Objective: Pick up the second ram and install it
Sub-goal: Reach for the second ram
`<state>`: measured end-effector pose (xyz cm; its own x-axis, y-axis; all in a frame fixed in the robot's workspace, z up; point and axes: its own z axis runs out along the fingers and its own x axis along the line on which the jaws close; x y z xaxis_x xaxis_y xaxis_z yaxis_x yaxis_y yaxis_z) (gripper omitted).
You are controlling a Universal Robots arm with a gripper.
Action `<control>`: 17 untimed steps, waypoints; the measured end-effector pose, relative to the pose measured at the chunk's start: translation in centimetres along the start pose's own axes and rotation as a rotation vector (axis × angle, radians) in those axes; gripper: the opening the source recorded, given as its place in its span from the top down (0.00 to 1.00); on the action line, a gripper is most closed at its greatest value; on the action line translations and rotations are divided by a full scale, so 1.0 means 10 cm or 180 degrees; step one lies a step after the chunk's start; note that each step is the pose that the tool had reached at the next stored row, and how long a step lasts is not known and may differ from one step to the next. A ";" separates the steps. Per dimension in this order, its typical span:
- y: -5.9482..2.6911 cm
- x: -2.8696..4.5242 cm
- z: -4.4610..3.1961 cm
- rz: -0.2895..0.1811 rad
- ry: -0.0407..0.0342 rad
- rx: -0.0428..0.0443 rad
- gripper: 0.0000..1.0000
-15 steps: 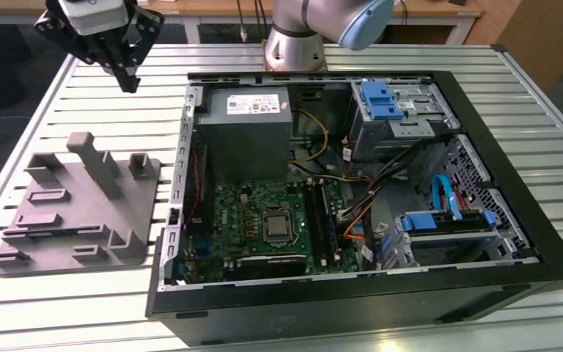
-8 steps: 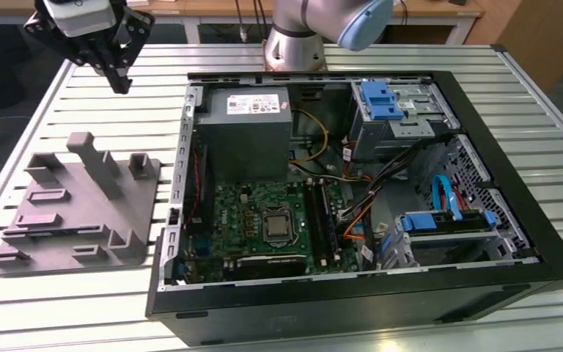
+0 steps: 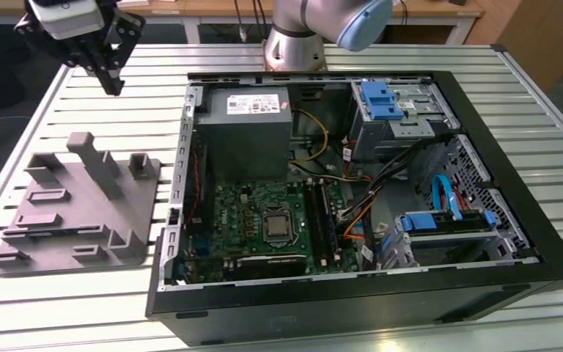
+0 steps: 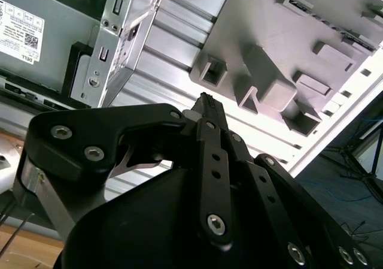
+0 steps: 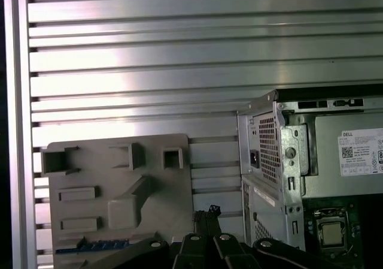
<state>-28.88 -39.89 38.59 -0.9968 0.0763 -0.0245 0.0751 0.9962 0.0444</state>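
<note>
The second ram (image 5: 93, 244) is a thin dark strip lying flat in a slot of the grey fixture (image 5: 119, 185), at the fixture's end away from its upright blocks. In the exterior view the ram (image 3: 55, 230) shows as a dark line low on the fixture (image 3: 76, 205). My gripper (image 3: 116, 88) hangs high above the table, beyond the fixture's far end and apart from it. Its fingers are shut with nothing between them. In both wrist views the gripper (image 4: 206, 101) (image 5: 207, 212) points down over the slatted table beside the fixture (image 4: 269, 41).
An open computer case (image 3: 545, 242) fills the exterior view's right, with the green motherboard (image 3: 252, 213) and its square silver chip (image 3: 278, 226) inside. A grey power supply (image 3: 247, 125) sits at the case's far end. The arm's base (image 3: 296, 44) stands behind the case.
</note>
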 end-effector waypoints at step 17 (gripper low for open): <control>-0.023 0.207 0.089 0.0000 0.0000 0.0000 0.90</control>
<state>-30.93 -39.92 37.64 -0.9968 0.0762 -0.0245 0.0751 0.9962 0.0444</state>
